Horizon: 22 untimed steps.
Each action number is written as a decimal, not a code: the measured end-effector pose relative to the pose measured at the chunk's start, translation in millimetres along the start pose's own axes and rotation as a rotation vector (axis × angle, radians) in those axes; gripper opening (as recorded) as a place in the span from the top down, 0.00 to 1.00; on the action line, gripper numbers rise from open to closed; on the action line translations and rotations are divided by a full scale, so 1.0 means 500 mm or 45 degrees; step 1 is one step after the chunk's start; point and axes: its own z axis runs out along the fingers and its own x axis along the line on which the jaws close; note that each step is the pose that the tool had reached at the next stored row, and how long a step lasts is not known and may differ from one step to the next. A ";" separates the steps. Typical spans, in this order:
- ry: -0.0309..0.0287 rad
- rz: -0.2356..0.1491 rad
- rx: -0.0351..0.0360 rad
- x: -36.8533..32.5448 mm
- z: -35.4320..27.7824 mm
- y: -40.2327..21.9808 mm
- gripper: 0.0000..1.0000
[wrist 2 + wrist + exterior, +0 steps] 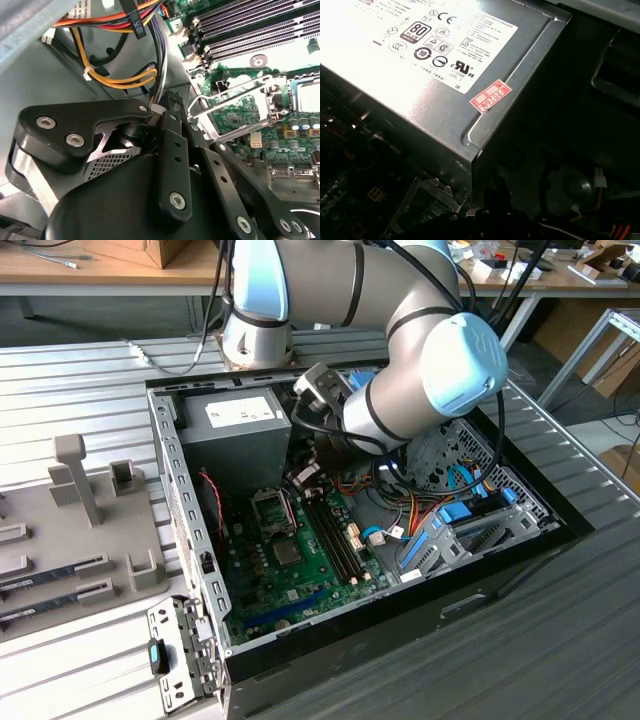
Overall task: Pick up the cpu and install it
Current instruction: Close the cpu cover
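Closest to us, the computer case (400,625): a black box with its top open. The socket sits deep inside it.
Grey tray (40,515): on the table, outside the case, well apart from the socket toward the exterior view's left. Little posts stand up on it.
Green board (300,580): lies flat in the case. The socket is on it.
Memory slots (335,535): long dark lines just beside the socket, toward the exterior view's right.
Socket (272,508): a small dark square. In the second wrist view a thin silver frame (225,117) beside it looks swung open.
Coloured wires (400,510): red, yellow and orange, near the socket toward the exterior view's right.
End effector (303,472): hangs low in the case, just past the socket, beside the big grey box. I cannot tell if it is gripping or let go.
cpu: I cannot tell where it is. The socket's middle (302,97) looks white, and I cannot tell if the chip lies there.
Power-supply box (235,425): big and grey, past the socket at the far end of the case. It has a red sticker (490,97).
Robot arm (440,360): grey with light blue caps, bending over the case from beyond the socket.
Table (60,375): grey and ridged, under everything.
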 end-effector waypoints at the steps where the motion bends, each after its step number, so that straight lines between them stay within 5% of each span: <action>1: -0.0001 -0.002 -0.0014 0.000 0.001 0.000 0.89; 9: -0.0045 -0.013 -0.0158 0.000 0.006 -0.003 0.89; 11: 0.0007 -0.023 -0.0165 0.001 0.007 -0.005 0.89; 17: 0.0345 -0.088 -0.0187 0.003 0.016 -0.012 0.89; 22: 0.0364 -0.092 -0.0189 0.008 0.016 -0.022 0.89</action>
